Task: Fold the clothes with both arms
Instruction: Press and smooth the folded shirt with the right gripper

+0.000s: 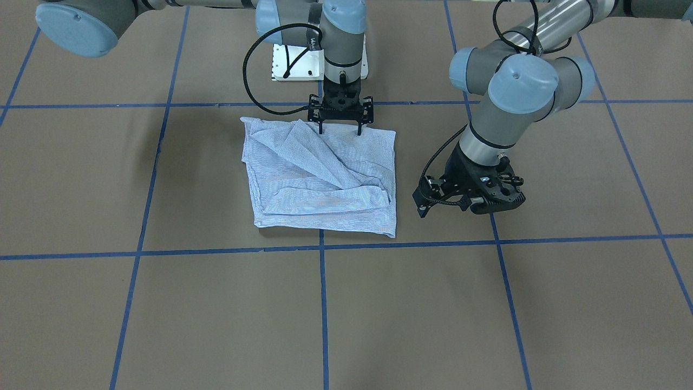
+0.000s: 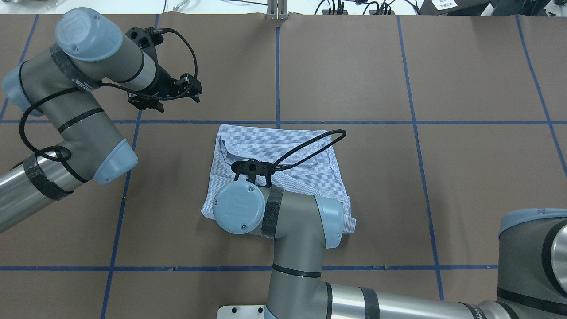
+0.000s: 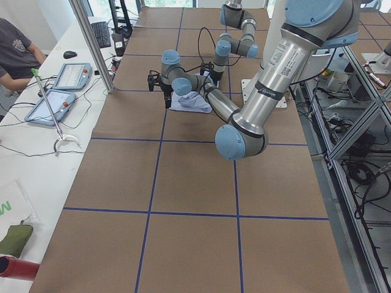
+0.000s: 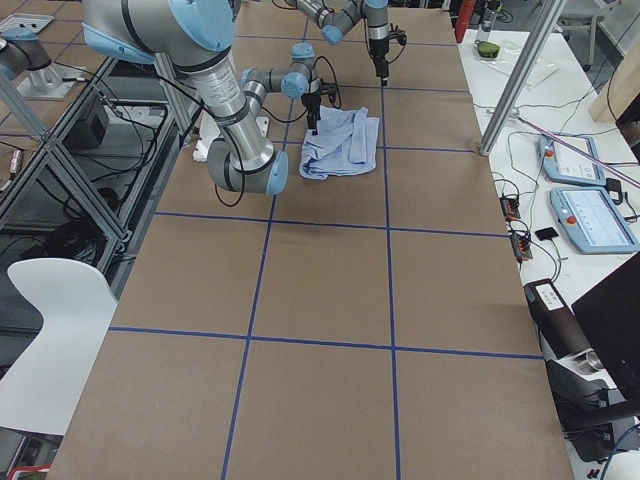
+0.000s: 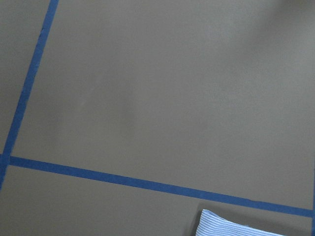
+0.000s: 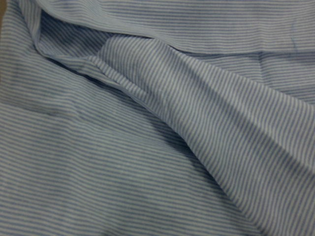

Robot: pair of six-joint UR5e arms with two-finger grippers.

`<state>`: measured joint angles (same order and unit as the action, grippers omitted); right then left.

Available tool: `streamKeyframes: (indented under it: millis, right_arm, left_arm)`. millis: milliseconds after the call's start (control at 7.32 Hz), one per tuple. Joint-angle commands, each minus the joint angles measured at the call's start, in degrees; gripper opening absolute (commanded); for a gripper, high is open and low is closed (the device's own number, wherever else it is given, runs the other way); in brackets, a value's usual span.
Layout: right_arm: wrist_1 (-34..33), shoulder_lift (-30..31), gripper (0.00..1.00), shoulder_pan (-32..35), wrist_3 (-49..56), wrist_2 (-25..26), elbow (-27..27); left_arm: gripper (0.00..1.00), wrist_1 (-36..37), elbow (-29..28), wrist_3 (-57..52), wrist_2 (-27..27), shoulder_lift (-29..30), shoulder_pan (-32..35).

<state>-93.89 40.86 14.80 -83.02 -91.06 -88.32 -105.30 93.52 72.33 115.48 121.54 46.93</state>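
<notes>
A light blue-and-white finely striped shirt (image 1: 325, 184) lies folded into a rough rectangle, creased and ridged on top, on the brown paper-covered table (image 1: 216, 314). It sits across two squares of the blue tape grid (image 1: 323, 303), in front of the robot's base.

The black two-finger right gripper (image 1: 340, 131) points straight down over the shirt's edge nearest the base. Its fingers (image 1: 320, 128) are spread wide and hold nothing. The tips sit at the cloth's edge, but whether they touch it cannot be told. The right wrist view is filled with striped fabric and a diagonal fold.

The black two-finger left gripper (image 2: 190, 88) hangs over bare table, well apart from the shirt and off to the robot's left of it. It holds nothing that shows. Its fingers are spread wide. Its wrist view shows only table, tape and one shirt corner (image 5: 231, 226).
</notes>
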Motion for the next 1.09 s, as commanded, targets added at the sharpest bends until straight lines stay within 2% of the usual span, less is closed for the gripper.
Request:
streamKeyframes:
  millis: [0,956]
  right_arm:
    - [0.0,0.1,1.0,0.1,0.2,0.0,0.8]
    - [-0.1,1.9,1.0,5.7,6.9,-0.8,0.9]
  left_arm:
    - [1.0,0.0,0.0,0.0,0.0,0.0,0.0]
    - [1.0,0.3,0.1,0.2,0.2,0.7,-0.2]
